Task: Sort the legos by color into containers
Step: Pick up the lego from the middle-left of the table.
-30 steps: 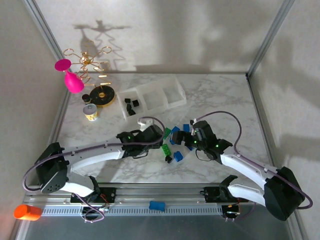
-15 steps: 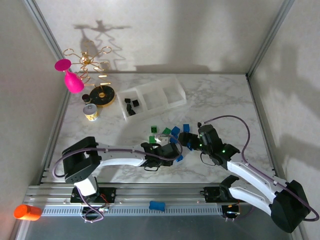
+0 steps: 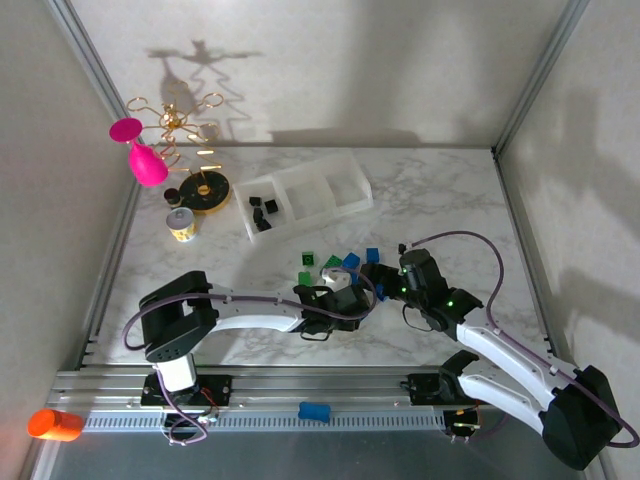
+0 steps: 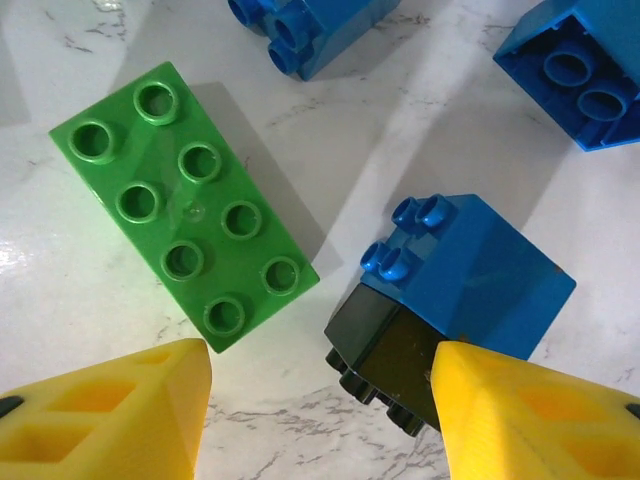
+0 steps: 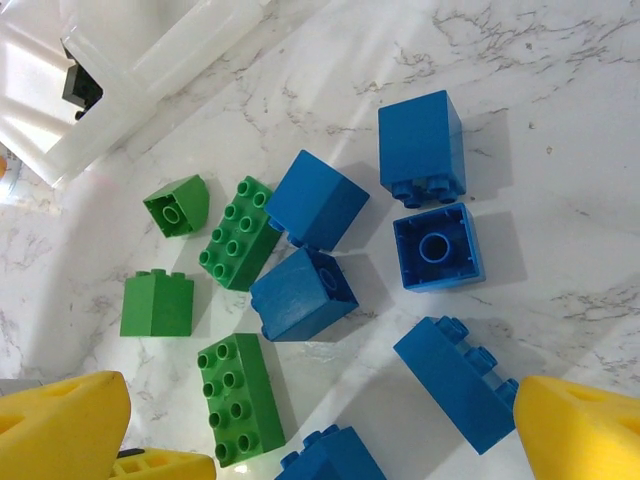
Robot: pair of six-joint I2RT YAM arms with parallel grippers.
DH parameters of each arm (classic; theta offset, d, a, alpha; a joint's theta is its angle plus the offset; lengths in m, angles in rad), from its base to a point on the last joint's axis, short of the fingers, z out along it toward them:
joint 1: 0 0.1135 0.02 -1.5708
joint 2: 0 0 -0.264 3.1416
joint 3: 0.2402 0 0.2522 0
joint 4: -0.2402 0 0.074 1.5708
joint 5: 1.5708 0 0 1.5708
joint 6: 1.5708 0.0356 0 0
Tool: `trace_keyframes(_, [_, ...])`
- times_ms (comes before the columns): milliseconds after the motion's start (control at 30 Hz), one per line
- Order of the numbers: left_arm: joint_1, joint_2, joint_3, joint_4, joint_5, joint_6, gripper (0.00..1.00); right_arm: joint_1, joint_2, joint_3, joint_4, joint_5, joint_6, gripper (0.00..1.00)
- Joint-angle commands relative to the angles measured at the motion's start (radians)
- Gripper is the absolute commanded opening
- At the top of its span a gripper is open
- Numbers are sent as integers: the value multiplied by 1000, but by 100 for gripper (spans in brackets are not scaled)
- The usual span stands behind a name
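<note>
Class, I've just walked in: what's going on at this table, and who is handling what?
Legos are being sorted by colour into a clear three-compartment tray. Some black bricks already lie in one end compartment; the other two look empty. The left gripper is open, with a black brick between its fingers, lying against a blue brick and near a green brick. The right gripper hangs open over loose green and blue bricks. Neither holds anything.

Body: left arm (image 3: 255, 310), right arm (image 3: 500, 350): white links, black joints, purple cables, green lights; tool fingers (image 4: 100, 410) yellow.
</note>
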Motion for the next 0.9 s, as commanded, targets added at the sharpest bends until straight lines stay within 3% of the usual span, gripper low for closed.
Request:
trace_keyframes(0, [-19, -27, 7, -65, -11, 9, 61, -8, -7, -13, -17, 18, 4, 99])
trace_keyframes(433, [-49, -66, -5, 31, 50, 99, 60, -13, -22, -21, -26, 30, 8, 99])
trace_keyframes(867, [-52, 26, 53, 47, 57, 212, 59, -26, -40, -12, -74, 61, 28, 99])
